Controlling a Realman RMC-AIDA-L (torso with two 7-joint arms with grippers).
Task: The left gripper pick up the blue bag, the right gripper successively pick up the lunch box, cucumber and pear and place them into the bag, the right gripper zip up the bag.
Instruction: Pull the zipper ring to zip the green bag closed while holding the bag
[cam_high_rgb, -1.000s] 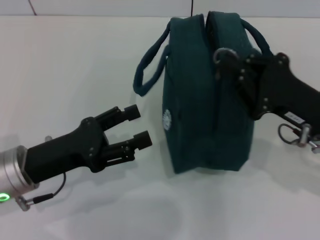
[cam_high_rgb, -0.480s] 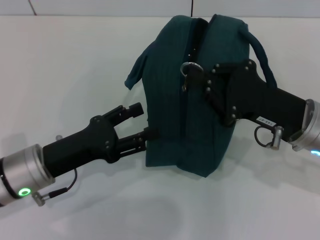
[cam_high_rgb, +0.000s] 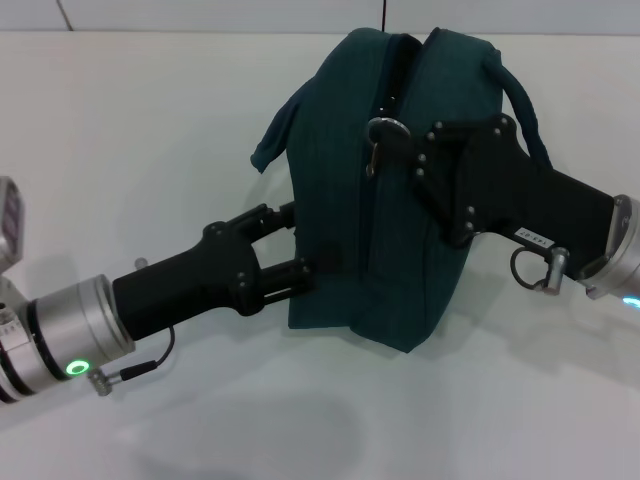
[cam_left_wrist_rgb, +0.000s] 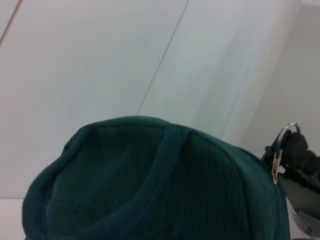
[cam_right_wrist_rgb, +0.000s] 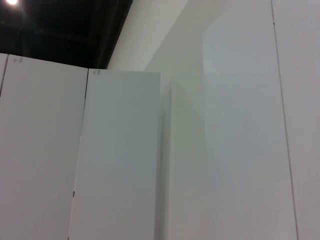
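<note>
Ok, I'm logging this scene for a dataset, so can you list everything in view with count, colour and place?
blue bag: one, dark teal, upright mid-table, between the two grippers.
loop handles: two, teal, one hanging on each side of the bag.
ring zipper pull: one, silver, on the bag's top seam, at the right gripper's tip.
table: one, white, under everything.
left gripper: one, black, open, fingertips against the bag's side.
right gripper: one, black, at the zipper pull on top of the bag.

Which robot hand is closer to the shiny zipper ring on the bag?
The right hand. Its tip is right at the zipper ring on top of the blue bag. The left hand is lower, against the bag's side.
</note>
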